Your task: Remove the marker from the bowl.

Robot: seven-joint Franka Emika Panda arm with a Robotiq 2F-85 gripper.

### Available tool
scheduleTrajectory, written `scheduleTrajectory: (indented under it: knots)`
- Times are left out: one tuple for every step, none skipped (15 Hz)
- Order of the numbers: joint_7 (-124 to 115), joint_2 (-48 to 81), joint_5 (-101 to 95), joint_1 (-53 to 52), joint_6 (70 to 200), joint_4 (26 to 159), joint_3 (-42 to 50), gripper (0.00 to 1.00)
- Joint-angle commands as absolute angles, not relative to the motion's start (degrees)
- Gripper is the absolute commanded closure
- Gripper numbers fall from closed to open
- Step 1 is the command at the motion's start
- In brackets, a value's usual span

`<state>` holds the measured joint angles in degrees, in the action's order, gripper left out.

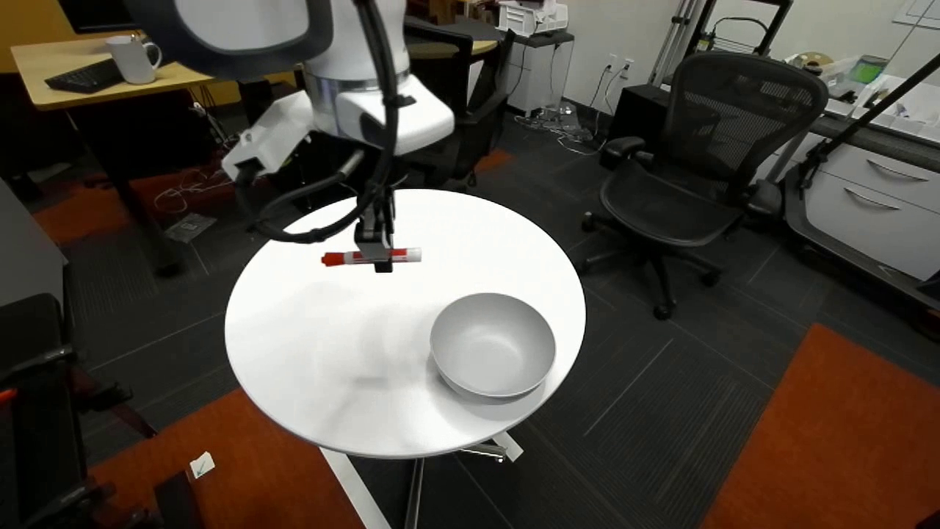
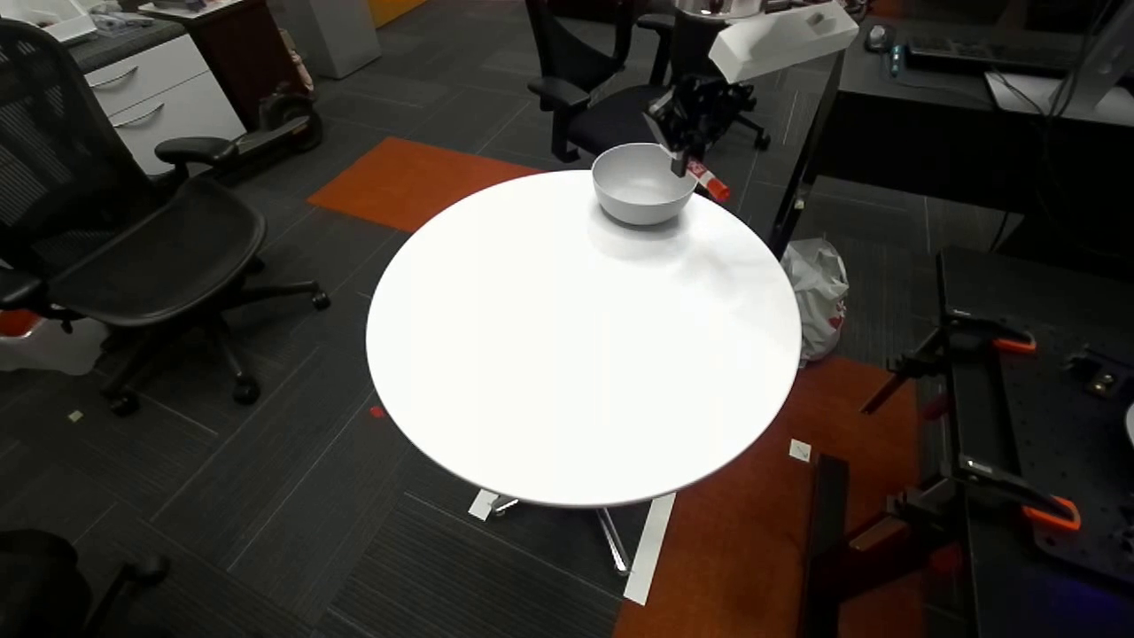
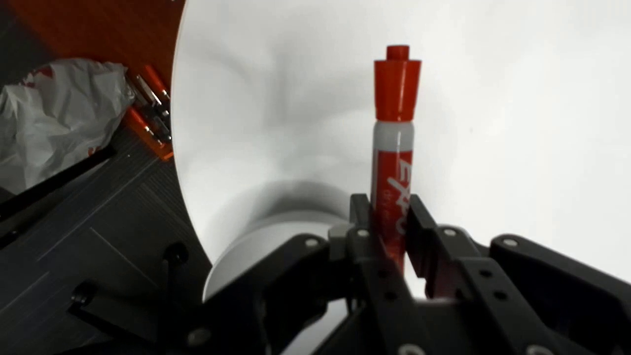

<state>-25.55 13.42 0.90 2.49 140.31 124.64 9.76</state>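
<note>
Clasping the red-and-white marker (image 3: 393,162) by its barrel with the pincer (image 3: 388,209). Holding it outside the bowl (image 1: 492,345), apart from the latter, and raised above the counter (image 1: 308,330). In both exterior views, with the bowl upright near the counter's edge.

Robot arm (image 1: 341,51) extended downward from the upper edge in both exterior views, white wrist section (image 1: 422,121) above the pincer (image 3: 390,217), black cable (image 1: 313,236) looped alongside, pincer directed down, opposed fingers (image 3: 420,227) level in the wrist view, clamped in a loaded grip.
</note>
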Motion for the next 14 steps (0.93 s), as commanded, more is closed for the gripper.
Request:
scheduleTrajectory:
  knots:
    - [-30.98,8.47,-0.55,0.48,145.16,134.28,9.18,0.95]
    - [-31.9,8.42,-0.94,0.11,146.01,135.52,9.16,0.95]
    - [-32.81,9.1,-1.45,-0.17,147.54,136.34,9.26,0.95]
    - [-33.12,9.93,-1.62,-0.26,148.81,136.78,9.36,0.95]
    - [-33.77,10.65,-2.12,-0.33,150.05,137.16,9.65,0.95]
    - [-33.04,11.95,-1.97,0.0,151.05,136.93,9.69,0.95]
    - [-33.22,13.23,-2.42,0.07,151.82,136.58,9.97,0.95]
    - [-32.5,14.86,-2.33,0.22,152.44,135.83,10.13,0.95]
    - [-32.24,16.06,-2.23,0.25,152.53,135.18,10.42,0.95]
    - [-31.61,17.72,-1.52,0.44,152.73,134.35,10.48,0.95]
    - [-31.02,19.09,-1.01,0.58,152.8,133.67,10.56,0.95]
    - [-31.18,20.39,-1.07,0.45,152.67,132.98,10.95,0.95]
    - [-30.88,21.67,-0.63,0.51,152.62,132.18,10.99,0.95]
    - [-30.69,22.87,-0.46,0.52,152.51,131.38,11.15,0.95]
